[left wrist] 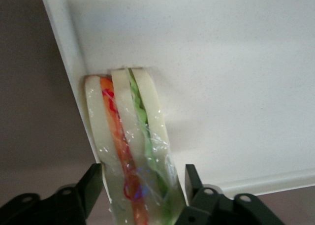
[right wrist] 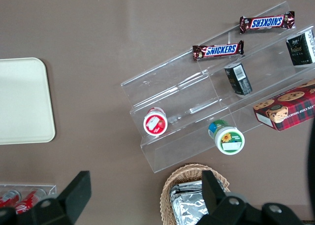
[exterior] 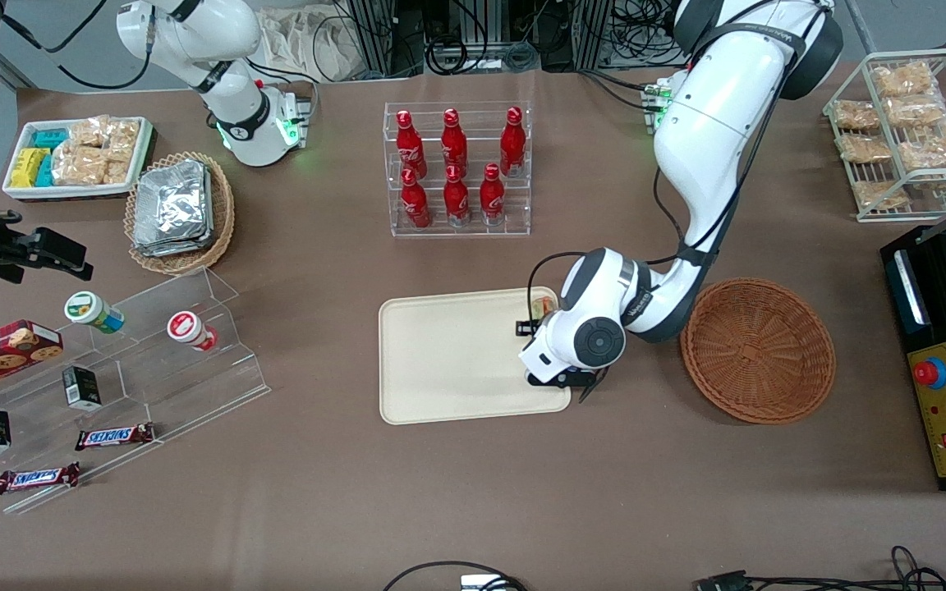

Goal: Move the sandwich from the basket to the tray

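The gripper (left wrist: pixel 140 183) hangs over the tray's (exterior: pixel 440 361) edge nearest the basket (exterior: pixel 758 350), its two fingers (left wrist: pixel 88 183) set on either side of the sandwich (left wrist: pixel 130 151). The fingers stand open around the wrapped wedge, one to each side, so the gripper is not clamped on the sandwich. The sandwich stands on edge beneath the gripper, its far tip touching the tray floor right against the low rim, with the orange and green layers and clear wrap showing between the fingers. From the front, only a sliver of the sandwich (exterior: pixel 545 307) peeks out beside the wrist, which covers the gripper (exterior: pixel 559 379) itself. The basket lies just to the working arm's side of the gripper, apart from the tray. Red bottles (exterior: pixel 456 168) in a clear rack stand farther from the front camera than the gripper
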Available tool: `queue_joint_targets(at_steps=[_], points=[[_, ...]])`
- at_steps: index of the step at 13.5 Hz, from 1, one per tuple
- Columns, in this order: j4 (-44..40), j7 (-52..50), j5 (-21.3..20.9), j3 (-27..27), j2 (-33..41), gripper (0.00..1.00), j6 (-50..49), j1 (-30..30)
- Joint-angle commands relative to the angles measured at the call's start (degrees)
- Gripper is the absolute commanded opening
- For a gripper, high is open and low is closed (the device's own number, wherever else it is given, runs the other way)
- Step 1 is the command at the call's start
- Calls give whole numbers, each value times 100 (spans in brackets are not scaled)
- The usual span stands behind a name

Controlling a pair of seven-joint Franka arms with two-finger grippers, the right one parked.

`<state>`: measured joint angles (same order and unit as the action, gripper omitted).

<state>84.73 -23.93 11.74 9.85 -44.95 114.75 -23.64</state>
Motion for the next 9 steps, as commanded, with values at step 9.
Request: queue_joint_targets(at_steps=[9], points=[[-344, 98, -529, -80, 1636, 100, -1400, 1036]])
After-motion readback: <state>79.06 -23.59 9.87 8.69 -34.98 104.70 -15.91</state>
